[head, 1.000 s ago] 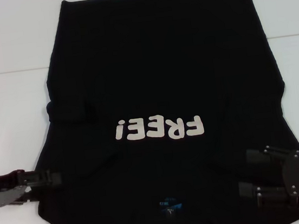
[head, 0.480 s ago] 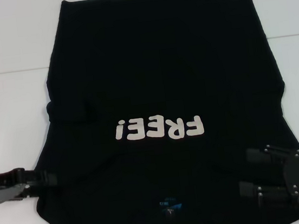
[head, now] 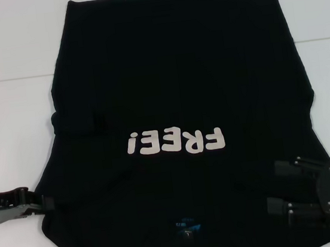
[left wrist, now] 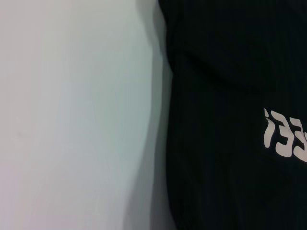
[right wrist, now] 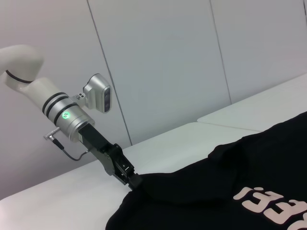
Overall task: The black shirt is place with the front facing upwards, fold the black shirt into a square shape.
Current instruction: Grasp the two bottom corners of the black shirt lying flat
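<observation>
I'm working in what looks like a plain lab or test room: a bare white table [head: 8, 118] fills the head frame, and pale seamed wall panels [right wrist: 158, 62] fill the upper right-wrist frame.

Black shirt [head: 174, 98] flat on table [head: 9, 130]; left gripper [head: 42, 203] at left edge, right gripper [head: 281, 188] on right.

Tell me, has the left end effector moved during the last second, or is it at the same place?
Yes. In the head view the left end effector has drawn back outward to the robot's left, only slightly, staying at the black shirt's left edge; the "FREE!" print stays fixed.
</observation>
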Tool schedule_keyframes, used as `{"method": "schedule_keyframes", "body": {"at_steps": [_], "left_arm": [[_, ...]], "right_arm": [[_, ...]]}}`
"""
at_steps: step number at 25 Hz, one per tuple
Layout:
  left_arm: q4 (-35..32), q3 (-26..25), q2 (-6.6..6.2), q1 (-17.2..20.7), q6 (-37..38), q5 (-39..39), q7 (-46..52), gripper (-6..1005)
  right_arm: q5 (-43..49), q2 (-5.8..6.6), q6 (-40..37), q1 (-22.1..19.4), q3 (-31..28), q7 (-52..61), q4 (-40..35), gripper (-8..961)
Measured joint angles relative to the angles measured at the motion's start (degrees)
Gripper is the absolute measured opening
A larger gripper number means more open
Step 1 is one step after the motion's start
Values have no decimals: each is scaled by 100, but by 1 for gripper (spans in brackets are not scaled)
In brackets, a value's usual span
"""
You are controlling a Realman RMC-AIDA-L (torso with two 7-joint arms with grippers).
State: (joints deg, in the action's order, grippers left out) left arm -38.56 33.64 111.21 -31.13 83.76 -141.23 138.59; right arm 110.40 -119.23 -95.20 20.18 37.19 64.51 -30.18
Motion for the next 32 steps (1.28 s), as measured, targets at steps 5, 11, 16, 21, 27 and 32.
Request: {"method": "schedule_keyframes", "body": {"at_steps": [5, 11, 16, 21, 27, 32], "left_arm": [[-27, 17, 13, 11, -21, 0, 0, 244], [-29, -17, -5, 17, -26, 8, -25, 54], [-29, -21, -47, 27, 27, 47, -63, 2], [-29, -5, -103, -13, 130, 17, -67, 2], [-37, 0, -137, -38, 205, 9, -92, 2], [-38, -22, -160, -26, 260, 30, -177, 2]], "right_arm": [[-1, 6, -19, -3, -7, 0, 0, 896], [-1, 11, -19, -11, -13, 34, 0, 896], [7, 89, -19, -15, -55, 418, -13, 895], [209, 424, -175, -27, -62, 2205, -470, 895], [1276, 1011, -394, 200, -47, 5117, -1224, 895], [2557, 1306, -582, 586, -326, 6866, -1460, 894]]}}
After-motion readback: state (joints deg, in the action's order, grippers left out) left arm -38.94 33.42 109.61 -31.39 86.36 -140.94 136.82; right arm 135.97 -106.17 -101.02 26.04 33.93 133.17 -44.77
